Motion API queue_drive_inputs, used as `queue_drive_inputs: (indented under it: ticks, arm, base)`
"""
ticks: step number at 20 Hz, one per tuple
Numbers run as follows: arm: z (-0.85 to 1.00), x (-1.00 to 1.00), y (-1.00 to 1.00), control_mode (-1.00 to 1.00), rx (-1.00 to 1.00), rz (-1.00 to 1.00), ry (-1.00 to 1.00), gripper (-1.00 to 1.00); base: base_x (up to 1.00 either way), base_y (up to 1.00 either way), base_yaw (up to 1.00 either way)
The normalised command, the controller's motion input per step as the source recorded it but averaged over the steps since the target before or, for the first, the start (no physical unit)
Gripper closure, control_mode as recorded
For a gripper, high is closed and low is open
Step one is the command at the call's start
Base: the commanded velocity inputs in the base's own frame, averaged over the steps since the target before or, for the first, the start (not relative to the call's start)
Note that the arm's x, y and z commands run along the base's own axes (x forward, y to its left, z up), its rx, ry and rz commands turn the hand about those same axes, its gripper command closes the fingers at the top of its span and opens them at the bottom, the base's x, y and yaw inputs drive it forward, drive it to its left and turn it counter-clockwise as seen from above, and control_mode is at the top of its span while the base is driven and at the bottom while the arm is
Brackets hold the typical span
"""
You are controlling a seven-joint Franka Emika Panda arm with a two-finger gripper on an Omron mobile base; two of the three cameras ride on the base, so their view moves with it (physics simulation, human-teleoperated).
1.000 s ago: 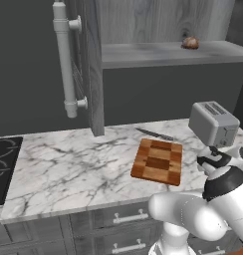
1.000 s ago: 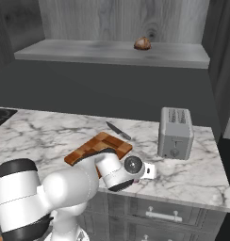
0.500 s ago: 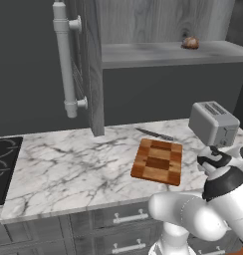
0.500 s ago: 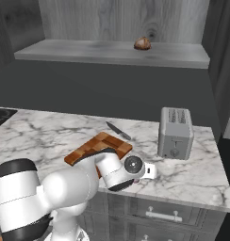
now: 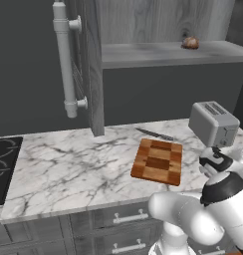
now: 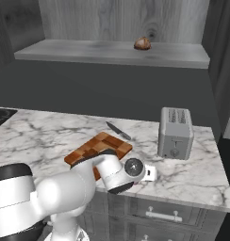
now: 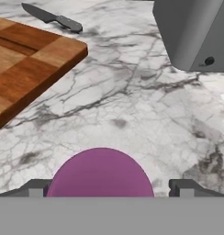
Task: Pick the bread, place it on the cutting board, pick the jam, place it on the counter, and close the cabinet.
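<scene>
A purple jam (image 7: pixel 101 172) jar sits low between my gripper's (image 7: pixel 111 186) fingertips; the left fingertip (image 7: pixel 38 188) is beside it and a small gap shows at the right one, so the jaws stand open. My gripper (image 5: pixel 214 162) hovers low over the marble counter (image 5: pixel 68 169), right of the checkered cutting board (image 5: pixel 158 160) and in front of the toaster. The brown bread (image 5: pixel 190 43) roll rests on the shelf of the cabinet (image 5: pixel 91 64), whose door stands open with its long bar handle (image 5: pixel 63 60) facing out. The board (image 7: pixel 26 59) is bare.
A grey toaster (image 5: pixel 213 122) stands at the counter's right end, close behind the hand. A dark knife (image 5: pixel 154 134) lies behind the board. A black stovetop (image 5: pixel 4 164) is at the far left. Grey drawers (image 5: pixel 126 219) run below the counter.
</scene>
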Motion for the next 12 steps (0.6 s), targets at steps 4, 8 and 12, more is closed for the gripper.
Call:
queue_drive_inputs:
  ticks: [4, 8, 12]
  arm:
    - [0.00, -0.03, 0.00, -1.00, 0.00, 0.03, 0.00, -1.00]
    - [0.02, 0.00, 0.00, -1.00, 0.00, 0.02, 0.00, -1.00]
    - [0.13, 0.00, 0.00, -1.00, 0.00, 0.01, 0.00, -1.00]
  base:
    - [0.00, 0.00, 0.00]
    - [0.00, 0.00, 0.00]
    - [0.00, 0.00, 0.00]
